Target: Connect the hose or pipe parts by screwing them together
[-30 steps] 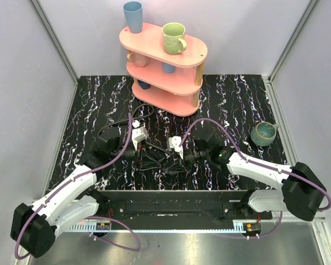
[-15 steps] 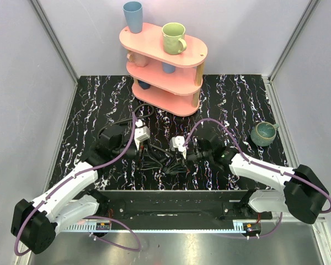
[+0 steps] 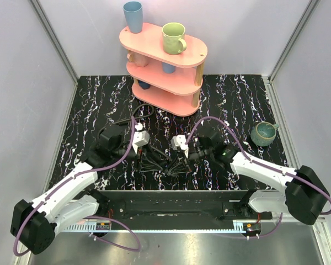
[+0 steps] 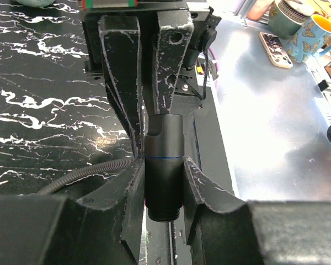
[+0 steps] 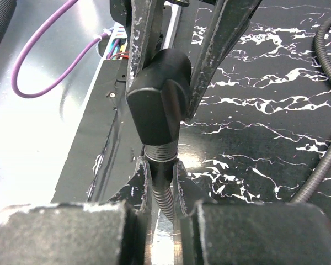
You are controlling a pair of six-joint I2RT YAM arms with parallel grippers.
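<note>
In the left wrist view my left gripper (image 4: 164,165) is shut on a short black cylindrical fitting (image 4: 164,138) with a thin blue ring, its threaded end pointing at the camera. My right gripper (image 5: 160,165) is shut on a thin ribbed black hose (image 5: 165,201) just below its ribbed collar. The collar meets the far end of the black fitting (image 5: 157,105); I cannot tell whether they are threaded together. From above, the left gripper (image 3: 152,160) and right gripper (image 3: 171,164) meet tip to tip near the table's front middle. More hose (image 3: 139,112) loops behind the left arm.
A pink three-tier shelf (image 3: 154,44) stands at the back centre with a green mug (image 3: 173,37) and a blue cup (image 3: 133,16) on top. A teal mug (image 3: 263,133) sits at the right of the table. The black base rail (image 3: 165,201) runs along the front edge.
Both wrists have shifted slightly, the left a little toward the front and the right a little right. Both grips are unchanged.
</note>
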